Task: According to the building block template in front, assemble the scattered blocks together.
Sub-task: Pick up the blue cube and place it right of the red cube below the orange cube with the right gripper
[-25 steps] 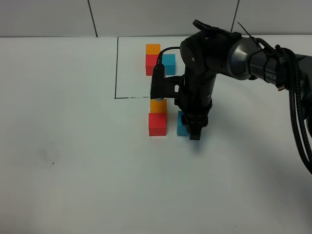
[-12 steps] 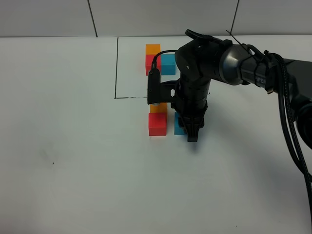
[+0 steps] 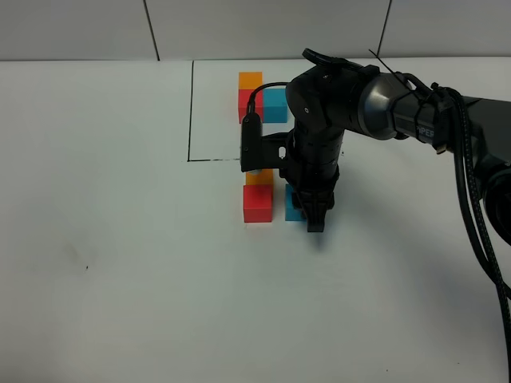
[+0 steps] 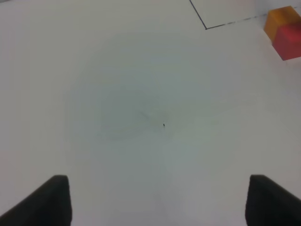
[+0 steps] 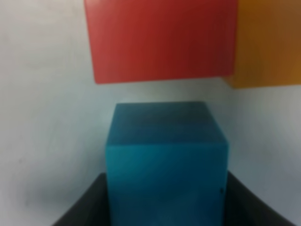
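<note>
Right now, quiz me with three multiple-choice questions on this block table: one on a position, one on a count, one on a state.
1. Where does the loose blue cube sit relative to the loose red cube?
A) beside it, a thin gap between
B) stacked on it
C) far across the table
2. How many cubes lie outside the black drawn outline?
A) two
B) three
C) five
3. How is the left end effector?
A) closed on a red cube
B) holding an orange cube
C) open, empty
Answers: 1 A, the right wrist view shows table between them; 2 B, an orange cube joins the red and blue ones; 3 C, its fingers stand wide apart with nothing between.
</note>
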`<state>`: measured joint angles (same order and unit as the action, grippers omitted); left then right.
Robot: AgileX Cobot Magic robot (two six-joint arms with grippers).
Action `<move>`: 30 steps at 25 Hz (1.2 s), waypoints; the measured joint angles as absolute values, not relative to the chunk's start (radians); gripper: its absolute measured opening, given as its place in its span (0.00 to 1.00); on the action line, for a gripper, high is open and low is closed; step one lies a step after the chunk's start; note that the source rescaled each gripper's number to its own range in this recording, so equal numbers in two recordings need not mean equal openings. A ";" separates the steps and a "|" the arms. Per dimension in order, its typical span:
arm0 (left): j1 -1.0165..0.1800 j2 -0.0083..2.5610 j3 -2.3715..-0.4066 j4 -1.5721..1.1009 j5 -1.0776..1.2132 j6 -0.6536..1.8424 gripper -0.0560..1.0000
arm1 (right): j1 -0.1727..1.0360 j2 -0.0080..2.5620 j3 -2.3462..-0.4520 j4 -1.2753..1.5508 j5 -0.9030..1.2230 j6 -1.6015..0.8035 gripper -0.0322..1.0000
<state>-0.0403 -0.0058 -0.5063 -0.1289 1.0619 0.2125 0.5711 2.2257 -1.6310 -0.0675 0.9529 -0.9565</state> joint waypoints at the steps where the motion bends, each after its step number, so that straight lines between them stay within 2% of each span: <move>1: -0.040 -0.006 -0.506 -0.129 1.062 0.213 0.88 | 0.571 2.226 -1.631 -0.068 0.953 -0.958 0.04; 30: -0.040 -0.006 -0.506 -0.129 1.062 0.211 0.88 | 0.590 2.256 -1.652 -0.033 0.914 -0.961 0.04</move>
<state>-0.0403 -0.0058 -0.5063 -0.1289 1.0619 0.2114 0.5899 2.2564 -1.6524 -0.0331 0.9142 -0.9608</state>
